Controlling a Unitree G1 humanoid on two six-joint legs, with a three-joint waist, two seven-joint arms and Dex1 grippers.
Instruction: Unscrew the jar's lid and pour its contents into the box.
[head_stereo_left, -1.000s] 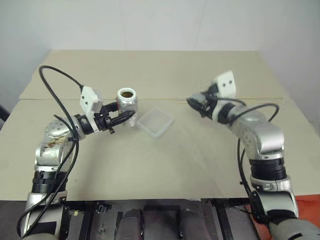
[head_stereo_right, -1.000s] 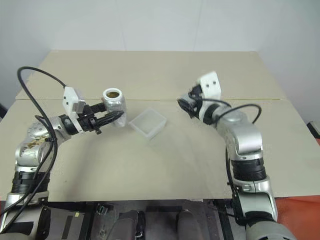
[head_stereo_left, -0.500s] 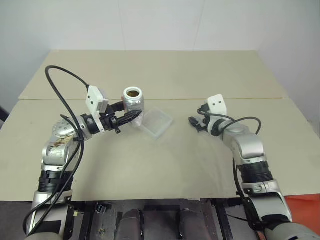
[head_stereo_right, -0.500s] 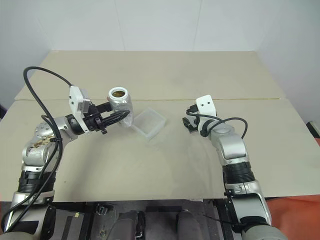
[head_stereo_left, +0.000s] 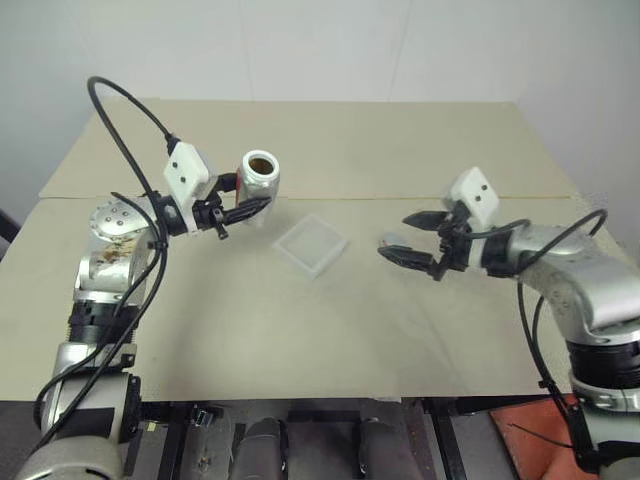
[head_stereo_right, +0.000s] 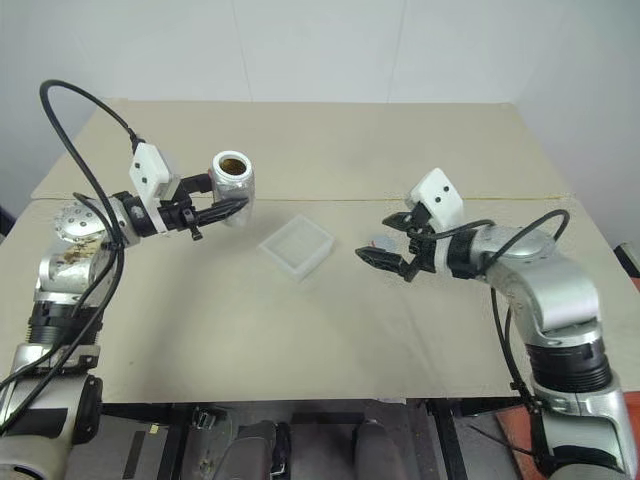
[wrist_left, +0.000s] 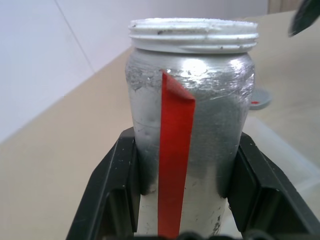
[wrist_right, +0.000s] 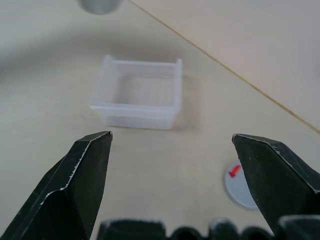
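My left gripper (head_stereo_left: 256, 203) is shut on the jar (head_stereo_left: 259, 183), holding it upright above the table, left of the box. The jar (wrist_left: 190, 120) looks silver with a red strip, and its white threaded mouth is uncapped. Something brown, the contents (head_stereo_left: 260, 162), shows inside the mouth. The box (head_stereo_left: 311, 245), a clear shallow tray, sits on the table between my arms. My right gripper (head_stereo_left: 408, 237) stands open to the right of the box, with nothing between its fingers. The lid (wrist_right: 242, 182), grey with a red mark, lies flat on the table just below the open right gripper (wrist_right: 172, 139).
The beige table (head_stereo_left: 300, 330) has a seam (head_stereo_left: 520, 197) running across it behind the box. A black cable (head_stereo_left: 120, 110) loops above my left arm. Open tabletop lies in front of the box toward the near edge.
My right gripper came down from behind the box, opened, left the lid on the table and drew back to the right. My left gripper raised the jar a little.
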